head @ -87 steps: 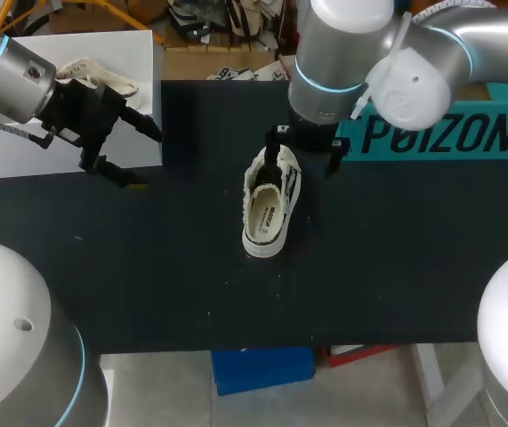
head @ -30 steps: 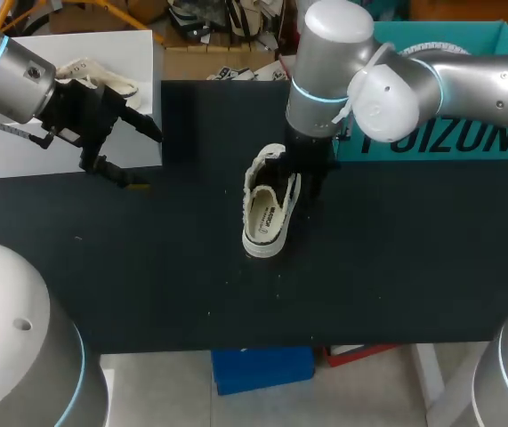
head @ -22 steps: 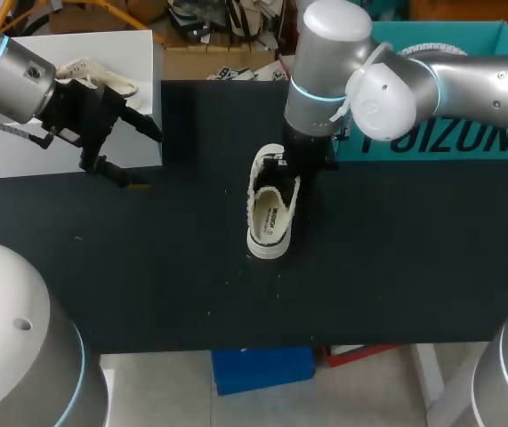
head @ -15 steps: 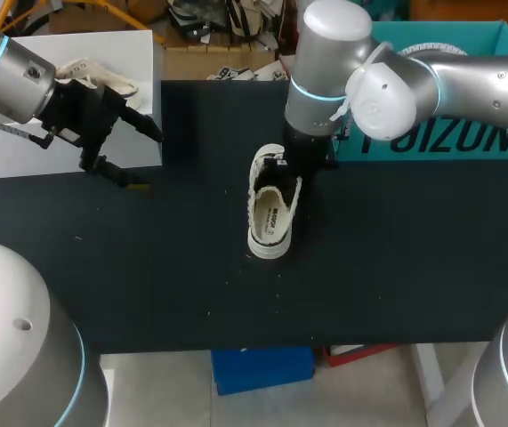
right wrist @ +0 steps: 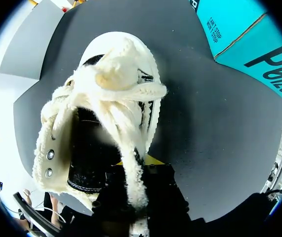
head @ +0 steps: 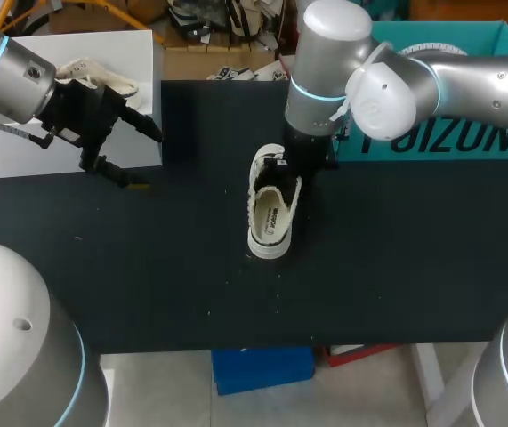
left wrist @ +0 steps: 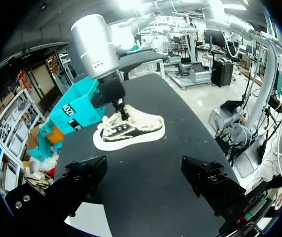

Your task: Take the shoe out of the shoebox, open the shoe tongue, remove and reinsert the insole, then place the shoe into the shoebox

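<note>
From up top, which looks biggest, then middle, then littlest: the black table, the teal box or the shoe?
1. black table, by far the biggest
2. teal box, though part of it is hidden and part runs out of view
3. shoe, clearly the smallest

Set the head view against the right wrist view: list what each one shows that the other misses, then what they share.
Only the head view: the left pincer, open, hanging off to the side, well apart from the shoe. Only the right wrist view: how the right pincer grips, shut on a fuzzy white strip of the shoe, plus the eyelets on the shoe's side. Both: the shoe resting on the black table, with the teal shoebox beside it.
</note>
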Robot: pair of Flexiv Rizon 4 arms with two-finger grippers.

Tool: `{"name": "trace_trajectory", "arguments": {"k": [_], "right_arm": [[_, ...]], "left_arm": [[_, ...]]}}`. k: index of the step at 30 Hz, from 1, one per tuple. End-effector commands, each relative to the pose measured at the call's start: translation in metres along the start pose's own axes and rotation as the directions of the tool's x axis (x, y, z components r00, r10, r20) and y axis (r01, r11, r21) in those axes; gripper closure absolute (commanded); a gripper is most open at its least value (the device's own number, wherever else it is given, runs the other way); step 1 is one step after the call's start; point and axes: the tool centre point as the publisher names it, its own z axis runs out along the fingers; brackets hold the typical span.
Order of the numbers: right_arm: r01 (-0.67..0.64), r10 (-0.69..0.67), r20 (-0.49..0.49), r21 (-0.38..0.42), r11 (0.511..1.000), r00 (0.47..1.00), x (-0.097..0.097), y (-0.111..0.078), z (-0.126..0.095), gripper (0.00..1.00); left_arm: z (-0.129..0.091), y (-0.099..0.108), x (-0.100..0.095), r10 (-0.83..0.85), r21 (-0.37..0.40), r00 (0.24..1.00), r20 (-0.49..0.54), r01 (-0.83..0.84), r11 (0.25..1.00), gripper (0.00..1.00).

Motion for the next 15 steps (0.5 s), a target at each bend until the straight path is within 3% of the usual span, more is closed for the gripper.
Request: {"name": "trace_trajectory", "arguments": {"k": [1,5,15], "right_arm": [[0.000,0.000,0.000,0.000,1.000,1.000,0.000,0.002,0.002,1.00],[0.000,0.000,0.000,0.000,1.000,1.000,0.000,0.001,-0.003,1.00],[0.046,-0.046,0.039,-0.014,0.999,0.998,0.005,0.000,-0.085,1.00]], "left_arm": [[0.000,-0.001,0.000,-0.001,-0.004,1.000,-0.003,0.001,1.000,0.00],[0.000,-0.001,0.000,-0.001,-0.004,1.000,-0.003,0.001,1.000,0.00],[0.000,-0.001,0.000,-0.001,-0.004,1.000,-0.003,0.001,1.000,0.00]]}}
